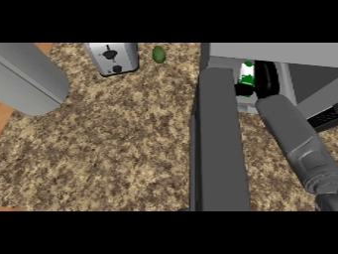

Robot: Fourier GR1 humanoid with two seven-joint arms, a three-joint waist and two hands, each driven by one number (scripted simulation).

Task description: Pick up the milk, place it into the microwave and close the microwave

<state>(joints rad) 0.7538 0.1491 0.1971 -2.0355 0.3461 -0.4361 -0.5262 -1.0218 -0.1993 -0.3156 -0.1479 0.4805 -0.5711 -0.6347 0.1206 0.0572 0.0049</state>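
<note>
Right hand (pixel 265 79) is reached into the microwave (pixel 303 74) cavity, fingers curled round the milk (pixel 247 74); a white carton with green marks is seen just left of the black fingers, inside the opening. Whether the carton already stands on the cavity floor cannot be told. Left hand is not seen; only a grey appliance at the upper left, well apart from the work.

Microwave door (pixel 217 144) is swung open, seen edge-on as a long grey slab beside the right forearm.

Step judged in hand: setting the milk down inside. To be done well, the carton should be kept upright and lowered until it is borne by the floor, well behind the sill, before the fingers are spread. The hand is then best drawn straight back, clear of the carton and of the door's edge, so the door can be swung shut unobstructed.

Count: one milk carton, one microwave, one toaster (pixel 113 57), one green vegetable (pixel 159 54) on the speckled counter (pixel 113 139)
</note>
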